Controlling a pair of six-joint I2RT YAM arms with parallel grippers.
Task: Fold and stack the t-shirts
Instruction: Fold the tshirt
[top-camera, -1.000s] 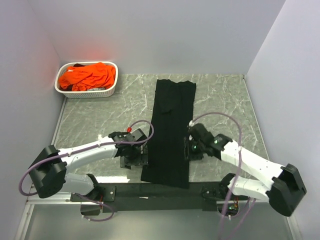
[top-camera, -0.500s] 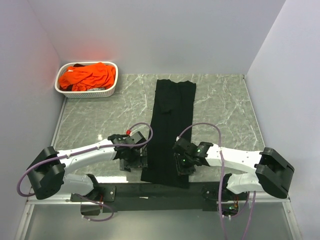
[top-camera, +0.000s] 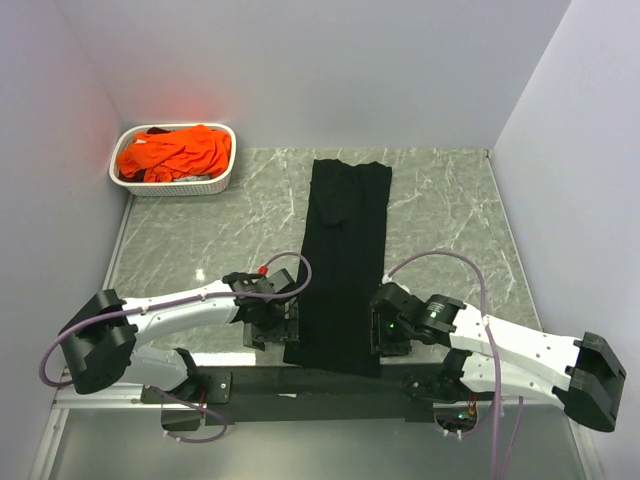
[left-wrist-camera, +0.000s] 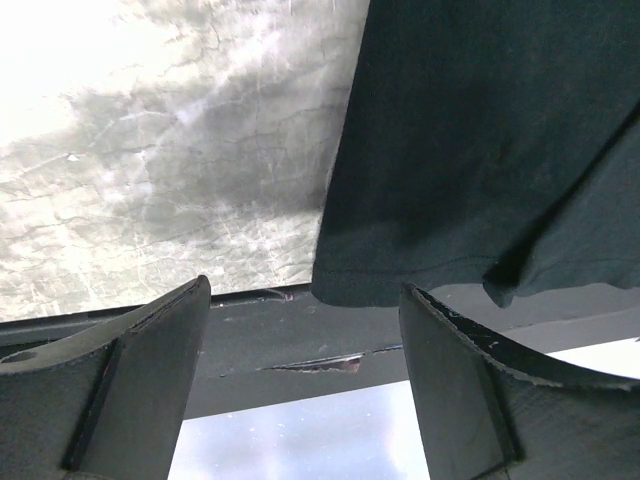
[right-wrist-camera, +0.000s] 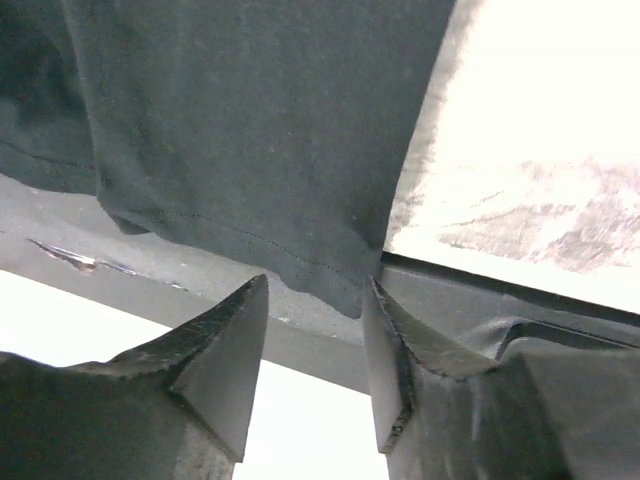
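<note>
The black t-shirt lies folded into a long narrow strip down the middle of the table, its near hem hanging over the front edge. My left gripper is open beside the hem's left corner, apart from it. My right gripper is open at the hem's right corner, which hangs between the jaws; the fingers do not pinch it. The orange t-shirts are piled in the basket at the back left.
The white latticed basket stands in the back left corner by the left wall. A black rail runs along the table's front edge. Grey walls close in the left, back and right sides.
The right gripper has moved toward the near edge, down to the shirt's hem corner. The right gripper swung over the cloth half a second ago and is back at the right corner.
</note>
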